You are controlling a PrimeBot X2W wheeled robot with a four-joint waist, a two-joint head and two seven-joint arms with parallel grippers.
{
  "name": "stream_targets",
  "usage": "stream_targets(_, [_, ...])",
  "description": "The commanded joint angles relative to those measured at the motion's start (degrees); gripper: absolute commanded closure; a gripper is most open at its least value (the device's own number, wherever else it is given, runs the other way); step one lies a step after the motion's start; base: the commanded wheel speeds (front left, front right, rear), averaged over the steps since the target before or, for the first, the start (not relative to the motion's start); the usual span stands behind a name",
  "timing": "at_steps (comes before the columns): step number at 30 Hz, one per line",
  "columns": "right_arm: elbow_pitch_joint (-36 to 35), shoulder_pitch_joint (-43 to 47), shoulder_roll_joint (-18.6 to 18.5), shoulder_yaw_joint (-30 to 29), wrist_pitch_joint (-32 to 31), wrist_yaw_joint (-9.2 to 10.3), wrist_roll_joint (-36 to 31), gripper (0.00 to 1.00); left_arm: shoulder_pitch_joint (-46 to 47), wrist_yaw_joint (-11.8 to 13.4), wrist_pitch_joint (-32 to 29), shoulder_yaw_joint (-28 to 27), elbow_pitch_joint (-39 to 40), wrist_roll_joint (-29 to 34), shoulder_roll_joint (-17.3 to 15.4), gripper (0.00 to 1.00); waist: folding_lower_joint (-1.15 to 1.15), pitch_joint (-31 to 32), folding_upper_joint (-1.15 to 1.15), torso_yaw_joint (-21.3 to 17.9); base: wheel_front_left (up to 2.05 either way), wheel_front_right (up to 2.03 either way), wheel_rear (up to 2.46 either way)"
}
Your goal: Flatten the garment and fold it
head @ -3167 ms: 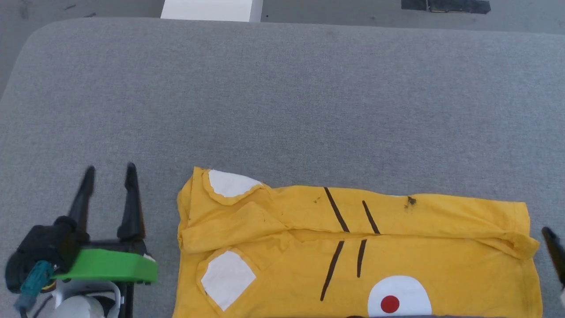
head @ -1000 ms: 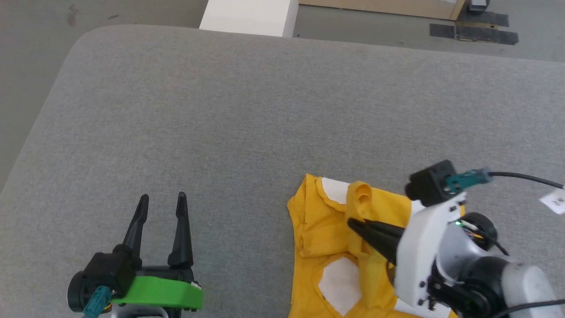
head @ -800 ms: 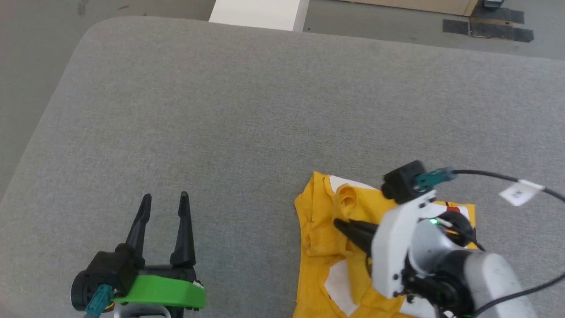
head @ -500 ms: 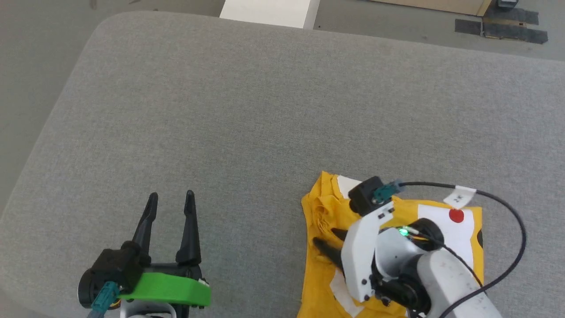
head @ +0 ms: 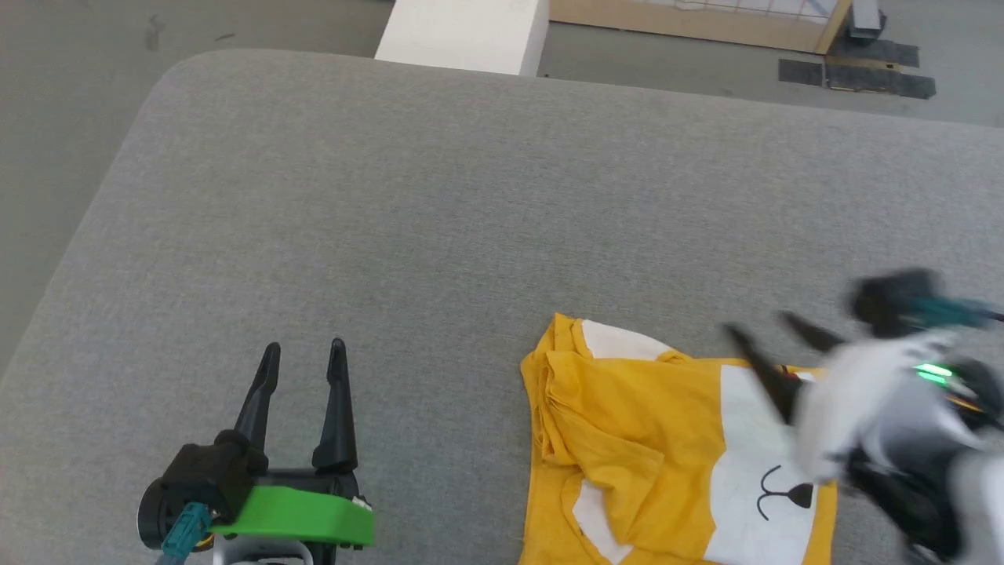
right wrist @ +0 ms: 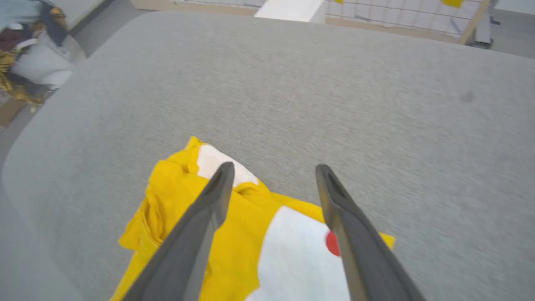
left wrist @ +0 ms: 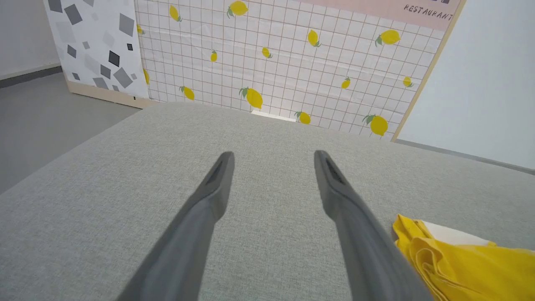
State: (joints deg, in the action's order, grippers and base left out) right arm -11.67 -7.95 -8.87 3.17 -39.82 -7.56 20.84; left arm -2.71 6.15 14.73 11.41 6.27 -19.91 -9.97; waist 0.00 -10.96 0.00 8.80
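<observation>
2 grippers, jaws apart, empty; the garment (head: 627, 408) lies well right of your left gripper (head: 305, 345), partly beneath your right gripper (head: 757, 322). Dragging that gripper low could snag its bunched edge and undo the fold.

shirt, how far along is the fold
Done: the shirt lies folded into a compact block on the grey top, face print up. In hand: nothing. The right gripper is open above it, and the left gripper is open and well clear. Left: the shirt's left edge is bunched and a flap sits crooked, so it likely needs smoothing, perhaps one more fold.
</observation>
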Motion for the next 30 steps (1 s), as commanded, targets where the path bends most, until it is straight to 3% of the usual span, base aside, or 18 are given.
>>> stream_targets(1, [-2.2,2.6,-0.1,-2.5,-0.2,0.08,-1.0,0.00,-0.8,0.3,0.3,-0.1,0.4,0.4,-0.2,0.00,0.00,-0.1,0.00,-0.5,0.00,0.00,0.00])
stream_targets(5, [-6.9,9.2,1.1,-9.3,-1.8,0.08,-2.5,0.00,-1.1,0.5,0.3,0.1,1.0,0.6,-0.3,0.00,0.00,-0.9,0.00,-1.2,0.00,0.00,0.00])
stream_targets(9, [-6.7,13.5,2.3,-11.3,-2.4,0.08,-3.7,0.00,-0.8,0.3,0.2,0.4,1.2,0.6,-0.6,0.00,0.00,-1.9,0.00,-1.3,0.00,0.00,0.00])
stream_targets(21, [6.0,13.7,5.1,-12.5,0.1,0.08,-3.7,0.00,0.8,0.0,-0.7,1.2,1.4,1.0,-1.6,0.00,0.00,-2.8,0.00,0.9,0.00,0.00,0.00])
stream_targets(22, [7.4,13.3,5.2,-12.5,0.3,0.08,-3.4,0.24,0.9,0.0,-0.8,1.3,1.4,1.0,-1.7,0.00,0.00,-2.8,0.00,1.1,0.00,0.00,0.00])
stream_targets(23, [8.2,12.9,5.3,-12.0,0.4,0.08,-3.4,0.79,1.1,0.0,-0.8,1.4,1.4,1.2,-1.8,0.00,0.00,-2.7,0.00,1.2,0.00,0.00,0.00])
stream_targets(24, [8.9,12.5,5.4,-11.6,0.7,0.08,-3.2,1.00,1.3,0.0,-0.8,1.6,1.5,1.4,-1.9,0.00,0.00,-2.7,0.00,1.3,0.00,0.00,0.00])
stream_targets(30, [9.7,10.4,5.7,-10.3,3.0,0.08,-2.2,1.00,2.1,0.3,-0.8,2.2,2.5,3.0,-2.6,0.00,0.00,-1.1,0.00,0.5,0.00,0.00,0.00])
